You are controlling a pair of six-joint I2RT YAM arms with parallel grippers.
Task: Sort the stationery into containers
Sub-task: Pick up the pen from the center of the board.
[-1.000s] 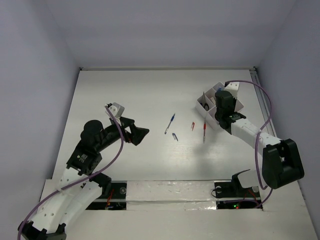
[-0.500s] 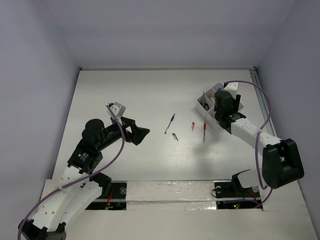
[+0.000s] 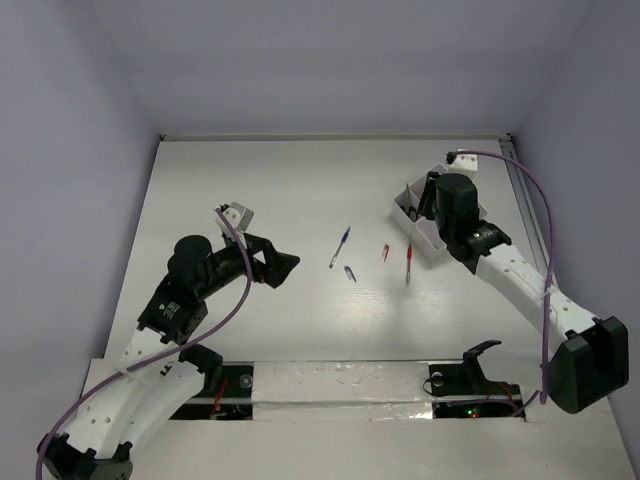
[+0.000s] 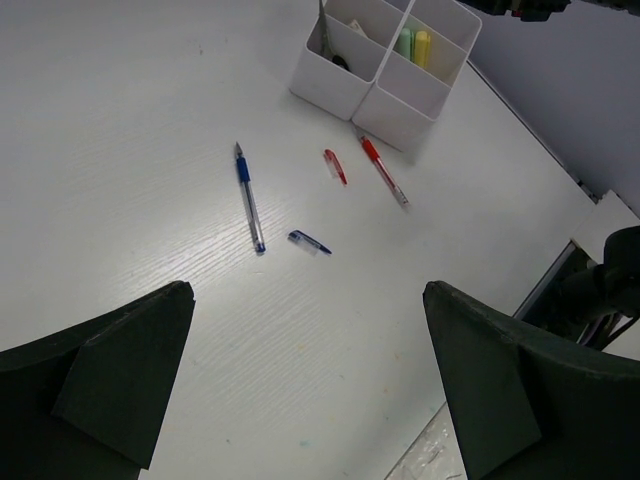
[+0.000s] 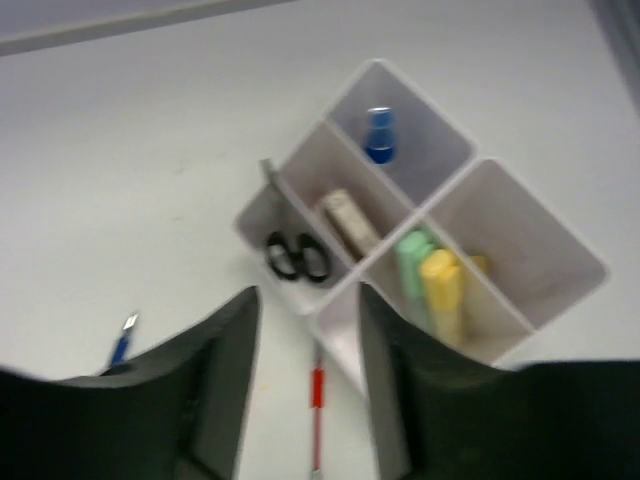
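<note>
The white divided tray [image 3: 428,237] stands at the right. My right gripper [image 3: 432,196] hovers over it, open and holding nothing. In the right wrist view the tray [image 5: 520,235] holds black scissors [image 5: 297,256], a blue-capped item [image 5: 378,133], a beige piece [image 5: 350,222], a green marker [image 5: 412,262] and a yellow highlighter [image 5: 443,290]; the gripper [image 5: 307,305] frames its near corner. On the table lie a blue pen [image 3: 340,246], a blue cap [image 3: 349,272], a red cap [image 3: 385,252] and a red pen [image 3: 408,262]. My left gripper [image 3: 285,265] is wide open, to the left of the blue pen.
In the left wrist view the blue pen [image 4: 248,196], blue cap [image 4: 309,242], red cap [image 4: 335,166] and red pen [image 4: 383,170] lie between the open left gripper [image 4: 305,400] and the tray [image 4: 400,105]. Walls enclose the table on three sides.
My right gripper has opened above the tray and lifted back, its arm swinging out to the right. The left arm has barely moved.
</note>
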